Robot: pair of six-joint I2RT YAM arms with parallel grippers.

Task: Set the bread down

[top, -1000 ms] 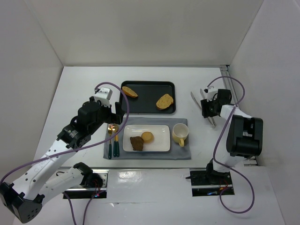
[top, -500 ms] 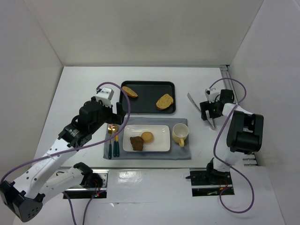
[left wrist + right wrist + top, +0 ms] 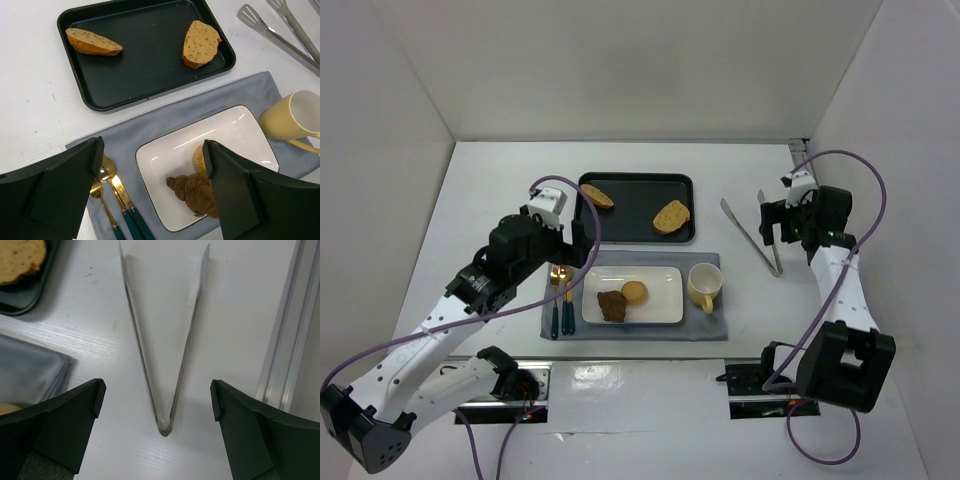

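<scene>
Two slices of bread (image 3: 597,196) (image 3: 671,216) lie on the black tray (image 3: 635,237); the left wrist view shows the same slices (image 3: 93,42) (image 3: 200,42). My left gripper (image 3: 577,245) (image 3: 153,150) hangs open and holds nothing, above the left end of the white plate (image 3: 660,310) (image 3: 235,130). A brown pastry (image 3: 197,192) and a round bun (image 3: 634,291) lie on that plate. Metal tongs (image 3: 767,250) (image 3: 137,345) lie flat on the table. My right gripper (image 3: 768,225) (image 3: 158,387) is open, with its fingers standing either side of the tongs' hinge end, clear of them.
A yellow mug (image 3: 703,287) (image 3: 295,117) stands on the grey mat (image 3: 705,325) right of the plate. Gold cutlery with green handles (image 3: 560,300) (image 3: 112,200) lies left of it. An aluminium rail (image 3: 800,165) (image 3: 290,340) runs along the right wall.
My right gripper has opened and let go of the tongs, which now lie on the table; that arm has lifted. The left gripper has shifted slightly towards the tray.
</scene>
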